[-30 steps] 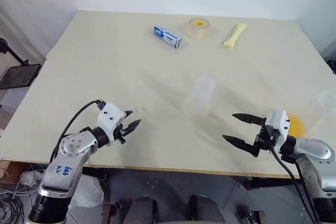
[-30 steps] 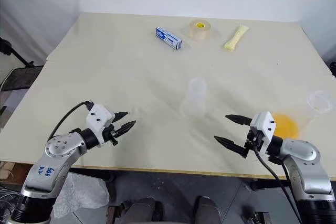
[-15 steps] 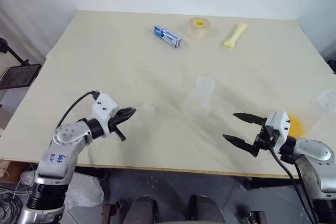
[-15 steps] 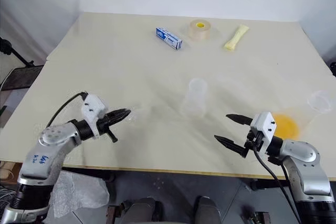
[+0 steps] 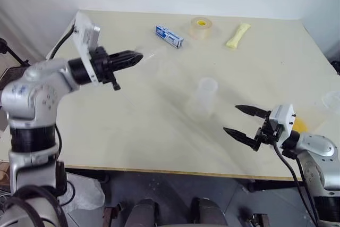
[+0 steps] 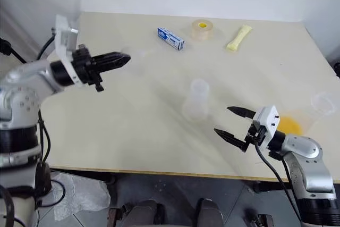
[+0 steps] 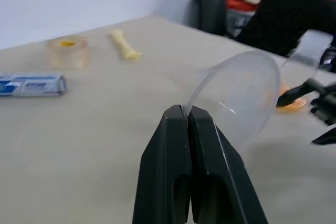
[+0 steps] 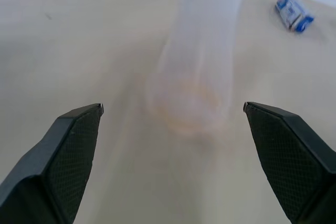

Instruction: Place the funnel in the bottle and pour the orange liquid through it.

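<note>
The bottle (image 5: 205,96) stands upright in the middle of the table, clear and empty. My left gripper (image 5: 138,57) is held high over the table's left side, pointing right, shut on the rim of the clear funnel (image 7: 244,95), whose flared mouth sticks out past the fingertips. My right gripper (image 5: 243,121) hovers low near the front right, open, pointing at the bottle (image 8: 202,61) with nothing between its fingers. Just behind that hand, the orange liquid (image 6: 289,125) shows through a clear cup (image 6: 322,103).
At the far edge lie a blue and white box (image 5: 169,36), a tape roll with a yellow centre (image 5: 201,27) and a pale yellow wrapped stick (image 5: 237,35). The table's front edge runs just under my right gripper.
My left gripper closed on the funnel near the front left of the table and has lifted it high, swinging up and away from the edge. The right gripper stays open and rose slightly.
</note>
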`<state>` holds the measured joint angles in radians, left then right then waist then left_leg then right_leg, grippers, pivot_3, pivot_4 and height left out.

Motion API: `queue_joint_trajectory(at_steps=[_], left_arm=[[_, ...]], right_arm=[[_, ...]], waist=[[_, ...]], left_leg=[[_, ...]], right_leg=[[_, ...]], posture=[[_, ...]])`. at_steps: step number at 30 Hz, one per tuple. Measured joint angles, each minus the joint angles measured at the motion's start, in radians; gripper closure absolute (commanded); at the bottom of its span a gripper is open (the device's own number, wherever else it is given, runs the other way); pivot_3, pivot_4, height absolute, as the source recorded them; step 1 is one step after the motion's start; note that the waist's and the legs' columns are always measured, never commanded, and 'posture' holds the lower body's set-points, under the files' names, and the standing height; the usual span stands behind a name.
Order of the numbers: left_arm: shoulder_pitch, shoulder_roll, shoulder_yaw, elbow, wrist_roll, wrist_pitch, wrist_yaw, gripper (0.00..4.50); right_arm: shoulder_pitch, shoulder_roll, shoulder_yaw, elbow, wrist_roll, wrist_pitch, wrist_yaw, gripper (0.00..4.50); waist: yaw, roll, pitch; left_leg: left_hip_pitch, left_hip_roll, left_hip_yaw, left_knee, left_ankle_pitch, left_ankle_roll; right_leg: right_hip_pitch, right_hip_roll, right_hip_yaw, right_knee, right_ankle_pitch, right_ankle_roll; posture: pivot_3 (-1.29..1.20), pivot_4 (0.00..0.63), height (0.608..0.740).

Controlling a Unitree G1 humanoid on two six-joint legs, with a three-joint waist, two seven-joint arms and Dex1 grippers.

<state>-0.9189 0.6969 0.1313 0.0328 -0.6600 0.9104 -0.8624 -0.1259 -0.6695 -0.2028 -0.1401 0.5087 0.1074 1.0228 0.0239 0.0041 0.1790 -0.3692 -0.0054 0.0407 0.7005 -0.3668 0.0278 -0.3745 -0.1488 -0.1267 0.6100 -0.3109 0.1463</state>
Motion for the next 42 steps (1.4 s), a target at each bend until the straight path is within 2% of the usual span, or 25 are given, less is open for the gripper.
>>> queue_joint_trajectory(at_steps=[6, 17, 23, 31, 42], left_arm=[[-0.228, -0.023, -0.145, 0.24, 0.014, 0.098, -0.137, 4.49], [-0.595, -0.13, -0.38, 0.72, 0.198, 0.168, -0.381, 4.49], [-0.684, -0.209, -0.445, 0.916, 0.312, 0.097, -0.51, 4.49], [-0.765, -0.285, -0.457, 1.088, 0.433, 0.03, -0.637, 4.49], [-0.792, -0.368, -0.45, 1.194, 0.543, -0.036, -0.639, 4.49]], right_arm=[[-0.007, 0.011, 0.001, -0.035, 0.0, 0.017, -0.039, 0.0], [0.075, 0.03, -0.002, -0.135, 0.0, 0.032, -0.118, 0.0], [0.08, 0.038, -0.003, -0.156, 0.006, 0.029, -0.127, 0.0], [0.098, 0.047, -0.003, -0.177, 0.006, 0.024, -0.152, 0.0], [0.156, 0.075, -0.002, -0.214, -0.005, 0.007, -0.186, 0.0]], waist=[[-0.001, 0.0, 0.0], [-0.001, -0.001, 0.001], [0.0, -0.002, 0.002], [0.001, -0.004, 0.002], [0.0, -0.004, 0.003]], left_leg=[[-0.001, 0.0, 0.0, -0.001, 0.0, 0.0], [-0.002, 0.0, 0.01, -0.001, 0.0, 0.0], [-0.002, 0.0, 0.011, -0.001, 0.0, 0.0], [-0.002, 0.0, 0.011, -0.001, 0.0, 0.0], [-0.003, 0.0, 0.011, -0.001, 0.0, 0.0]], right_leg=[[-0.001, 0.0, -0.001, 0.0, 0.0, 0.0], [-0.002, 0.0, -0.002, 0.0, 0.0, 0.0], [-0.003, 0.0, -0.002, -0.001, 0.0, 0.0], [-0.003, 0.0, -0.002, 0.0, 0.0, 0.0], [-0.003, 0.0, -0.002, 0.0, 0.0, 0.0]], posture=[[0.0, 0.15, 0.74], [0.0, 0.15, 0.74], [0.0, 0.15, 0.74], [0.0, 0.15, 0.74], [0.0, 0.15, 0.74]])
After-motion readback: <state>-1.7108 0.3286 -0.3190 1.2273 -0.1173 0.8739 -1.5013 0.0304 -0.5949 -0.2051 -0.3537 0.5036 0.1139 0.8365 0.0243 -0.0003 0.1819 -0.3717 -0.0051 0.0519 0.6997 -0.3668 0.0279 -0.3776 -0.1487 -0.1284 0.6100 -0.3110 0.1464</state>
